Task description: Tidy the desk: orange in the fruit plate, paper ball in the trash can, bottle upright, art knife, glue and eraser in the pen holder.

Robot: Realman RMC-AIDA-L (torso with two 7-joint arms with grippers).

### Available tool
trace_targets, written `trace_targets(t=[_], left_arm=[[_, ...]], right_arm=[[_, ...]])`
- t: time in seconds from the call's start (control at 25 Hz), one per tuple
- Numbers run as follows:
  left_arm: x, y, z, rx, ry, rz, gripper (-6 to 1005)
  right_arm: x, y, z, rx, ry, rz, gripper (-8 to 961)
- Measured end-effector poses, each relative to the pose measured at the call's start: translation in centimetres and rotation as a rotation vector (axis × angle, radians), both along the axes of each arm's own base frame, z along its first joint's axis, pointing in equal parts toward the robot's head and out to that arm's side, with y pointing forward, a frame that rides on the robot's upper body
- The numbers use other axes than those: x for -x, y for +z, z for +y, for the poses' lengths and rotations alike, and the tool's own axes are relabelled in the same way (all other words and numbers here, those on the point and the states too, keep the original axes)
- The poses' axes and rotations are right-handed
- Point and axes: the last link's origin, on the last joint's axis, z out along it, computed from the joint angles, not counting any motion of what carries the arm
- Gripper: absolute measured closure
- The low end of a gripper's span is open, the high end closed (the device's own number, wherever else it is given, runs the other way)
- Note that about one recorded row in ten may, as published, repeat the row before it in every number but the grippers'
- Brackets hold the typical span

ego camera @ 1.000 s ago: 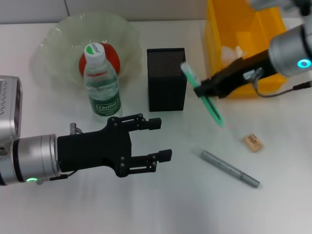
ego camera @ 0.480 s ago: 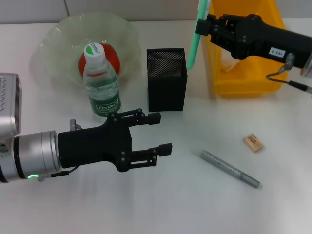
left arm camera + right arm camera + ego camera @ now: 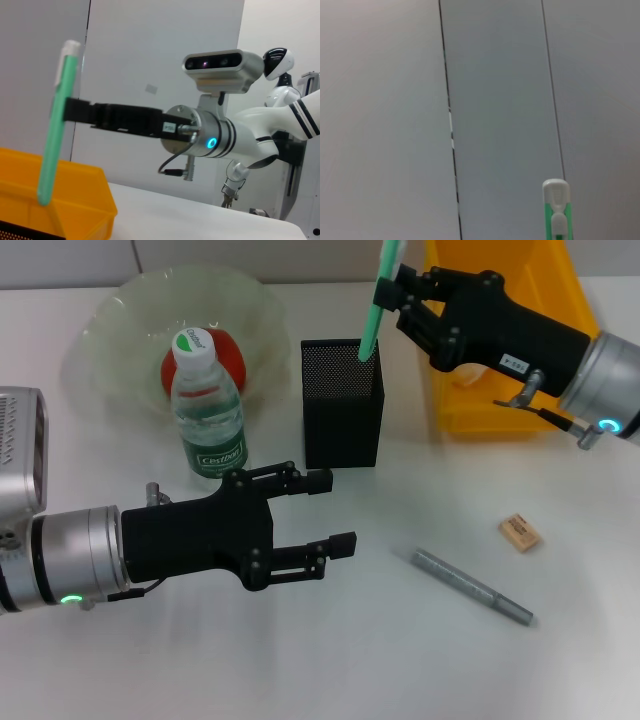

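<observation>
My right gripper [image 3: 393, 287] is shut on the mint-green art knife [image 3: 372, 312], held nearly upright with its lower end at the open top of the black mesh pen holder [image 3: 342, 410]. The left wrist view shows the art knife [image 3: 56, 127] in those fingers; its white tip [image 3: 555, 200] appears in the right wrist view. The bottle [image 3: 208, 410] stands upright. Behind it the orange [image 3: 230, 358] lies in the fruit plate [image 3: 108, 318]. The grey glue [image 3: 472, 587] and tan eraser [image 3: 520, 531] lie on the desk [image 3: 350, 670]. My left gripper [image 3: 332, 512] hovers open in front of the pen holder. The paper ball is hidden.
The yellow trash can [image 3: 455, 400] stands at the back right, partly covered by my right arm. A grey wall lies behind the desk.
My right gripper has carried the art knife left, from beside the trash can to over the pen holder, and raised it so its end reaches the opening. The left arm has barely moved.
</observation>
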Motion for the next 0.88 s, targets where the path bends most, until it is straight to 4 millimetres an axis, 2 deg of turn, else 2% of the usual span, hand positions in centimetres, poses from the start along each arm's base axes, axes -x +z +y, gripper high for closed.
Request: trace_targets(t=[0.16, 0.48, 0.76, 0.88], left_arm=[[0.0, 0.0, -0.1, 0.002, 0.003, -0.001, 275], [0.2, -0.1, -0.1, 0.005, 0.009, 0.0, 275], [0.3, -0.1, -0.2, 0.004, 0.013, 0.001, 275], [0.3, -0.1, -0.2, 0.004, 0.014, 0.001, 276]], right_arm=[[-0.1, -0.9, 1.0, 0.001, -0.052, -0.041, 750], [0.1, -2.6, 1.5, 0.042, -0.056, -0.14, 718], [0.5, -2.9, 1.5, 0.051, -0.045, -0.15, 691], [0.4, -2.6, 1.5, 0.052, -0.053, -0.135, 630]])
